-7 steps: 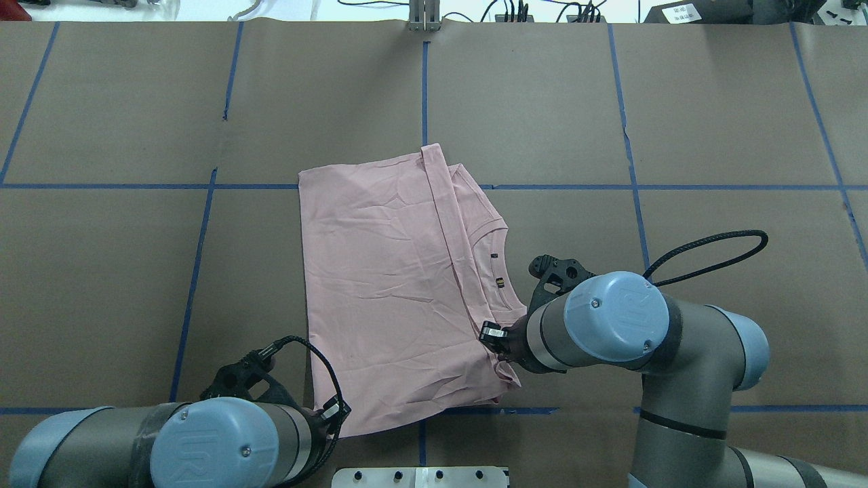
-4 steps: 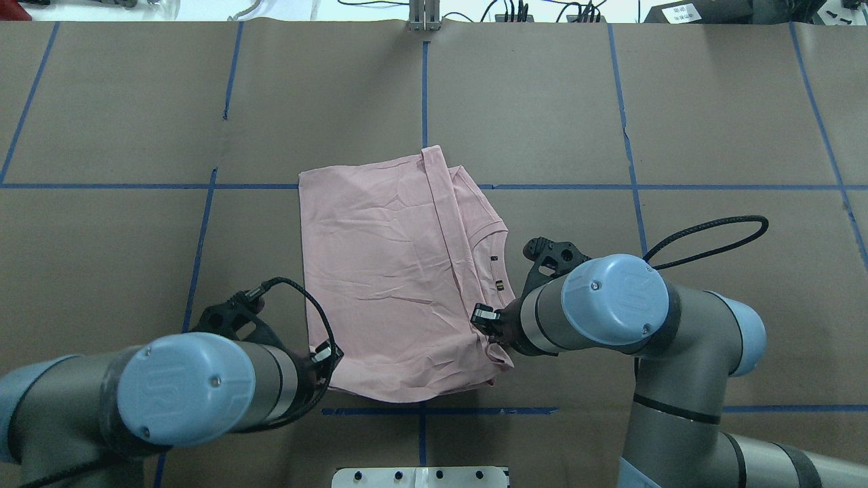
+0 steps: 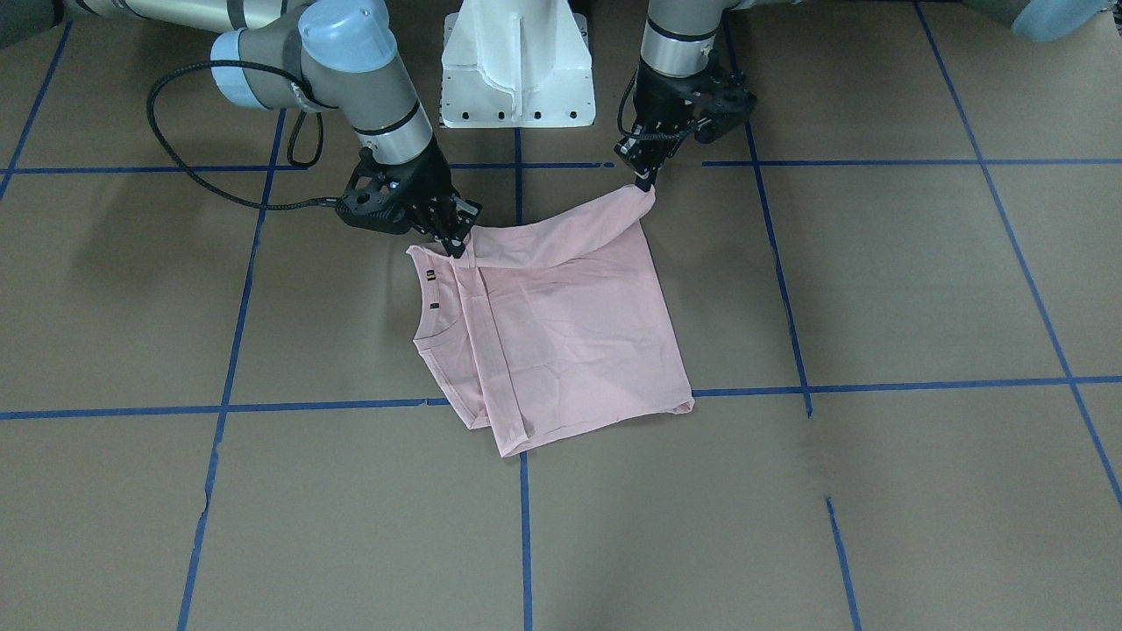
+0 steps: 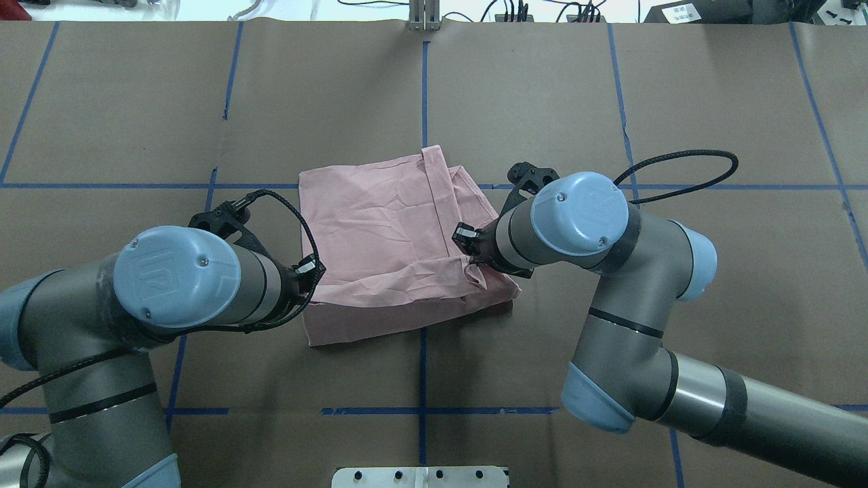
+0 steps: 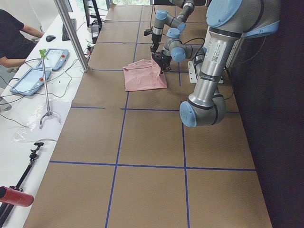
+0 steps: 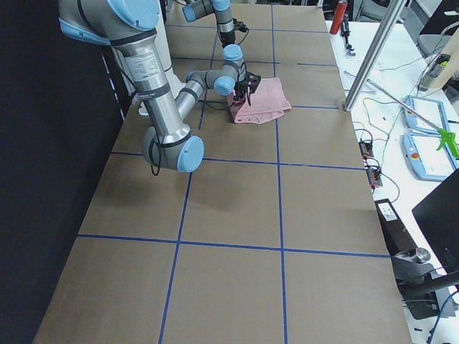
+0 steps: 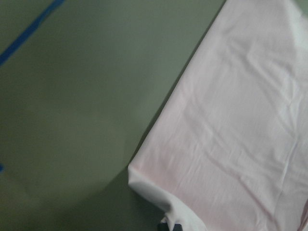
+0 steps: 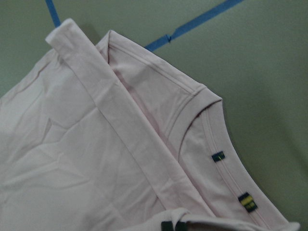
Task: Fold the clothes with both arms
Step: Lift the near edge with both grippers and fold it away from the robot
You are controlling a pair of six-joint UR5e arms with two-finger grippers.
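The pale pink T-shirt (image 4: pixel 386 224) lies part-folded in the middle of the brown table, plain side up. Its near edge is lifted off the table and hangs curled between the two arms. My left gripper (image 4: pixel 310 272) is shut on the near left corner (image 7: pixel 159 202). My right gripper (image 4: pixel 469 245) is shut on the near right corner, beside the ribbed collar (image 8: pixel 192 113) with its small labels. In the front-facing view, the left gripper (image 3: pixel 644 180) holds its corner higher than the right gripper (image 3: pixel 456 241). The printed front is hidden.
The white pedestal base (image 3: pixel 517 66) stands at the table's near edge between the arms. Blue tape lines (image 4: pixel 424 88) grid the brown table cover. There is a side bench with tablets (image 5: pixel 28 80) and cables, past a metal post (image 5: pixel 71 33).
Both grippers rose and moved away from the robot, carrying the shirt's near edge with them. That edge left the table and now folds over the shirt's middle.
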